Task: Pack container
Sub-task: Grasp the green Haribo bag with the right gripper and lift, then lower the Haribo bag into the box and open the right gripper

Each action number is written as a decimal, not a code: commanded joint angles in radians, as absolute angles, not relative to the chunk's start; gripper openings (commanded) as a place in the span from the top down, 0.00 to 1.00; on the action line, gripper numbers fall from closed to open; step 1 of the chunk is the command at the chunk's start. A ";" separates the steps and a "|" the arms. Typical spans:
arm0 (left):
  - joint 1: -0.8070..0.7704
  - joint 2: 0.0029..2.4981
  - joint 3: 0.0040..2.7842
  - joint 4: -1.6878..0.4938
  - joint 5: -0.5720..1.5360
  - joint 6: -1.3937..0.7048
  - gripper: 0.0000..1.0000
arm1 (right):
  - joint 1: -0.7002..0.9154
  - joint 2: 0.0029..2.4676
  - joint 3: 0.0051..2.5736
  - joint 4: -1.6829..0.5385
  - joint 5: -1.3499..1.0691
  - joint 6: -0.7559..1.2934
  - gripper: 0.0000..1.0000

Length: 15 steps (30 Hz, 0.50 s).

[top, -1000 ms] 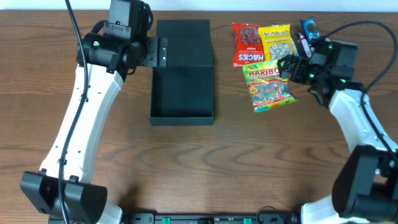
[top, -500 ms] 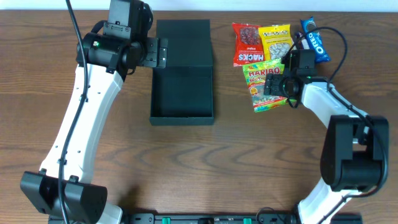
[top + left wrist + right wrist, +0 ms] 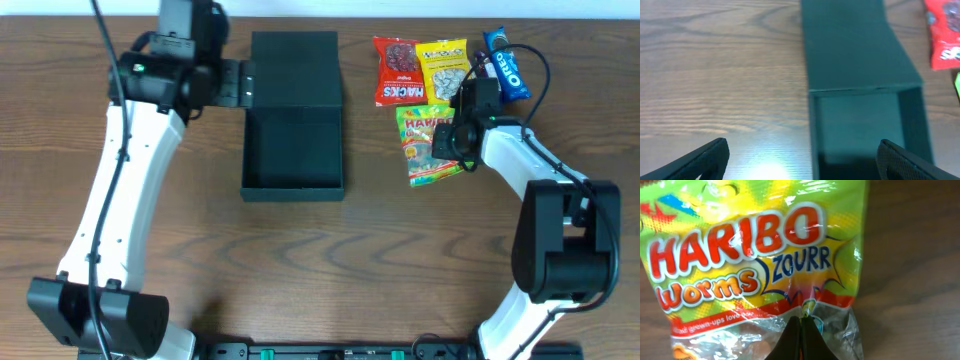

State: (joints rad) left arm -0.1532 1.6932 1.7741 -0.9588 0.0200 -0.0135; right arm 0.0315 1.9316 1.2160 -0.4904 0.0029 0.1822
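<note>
The container (image 3: 293, 190), a matte black box, lies open in mid-table with its lid flap (image 3: 293, 68) folded back; nothing shows inside it. My left gripper (image 3: 243, 83) hangs open at the flap's left side. In the left wrist view its two fingers (image 3: 715, 152) straddle the box's left wall (image 3: 812, 135), wide apart. A green Haribo worms packet (image 3: 420, 150) lies right of the box. My right gripper (image 3: 452, 135) is shut on it; in the right wrist view the fingertips (image 3: 803, 322) pinch the packet (image 3: 755, 255) at its clear lower film.
A red Hacks packet (image 3: 398, 72), a yellow snack packet (image 3: 442, 68) and a blue Oreo packet (image 3: 506, 65) lie at the back right, just behind the Haribo packet. The red packet's edge (image 3: 944, 35) shows in the left wrist view.
My right gripper came down onto the Haribo packet and went from open to shut on it. The left arm shifted slightly to the left, its gripper still open.
</note>
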 commanded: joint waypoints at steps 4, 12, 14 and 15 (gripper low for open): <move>-0.038 1.655 1.770 -0.960 0.020 -0.004 0.05 | 0.126 1.751 1.375 -0.566 -0.015 0.310 0.99; 0.048 1.647 1.770 -0.960 0.027 -0.023 0.05 | 0.397 1.616 1.461 -0.487 -0.013 0.618 0.98; 0.052 1.647 1.770 -0.956 0.027 -0.023 0.05 | 0.454 1.616 1.465 -0.458 -0.012 0.720 0.98; 0.052 1.647 1.770 -0.952 0.027 -0.030 0.05 | 0.482 1.623 1.465 -0.456 -0.012 0.783 0.98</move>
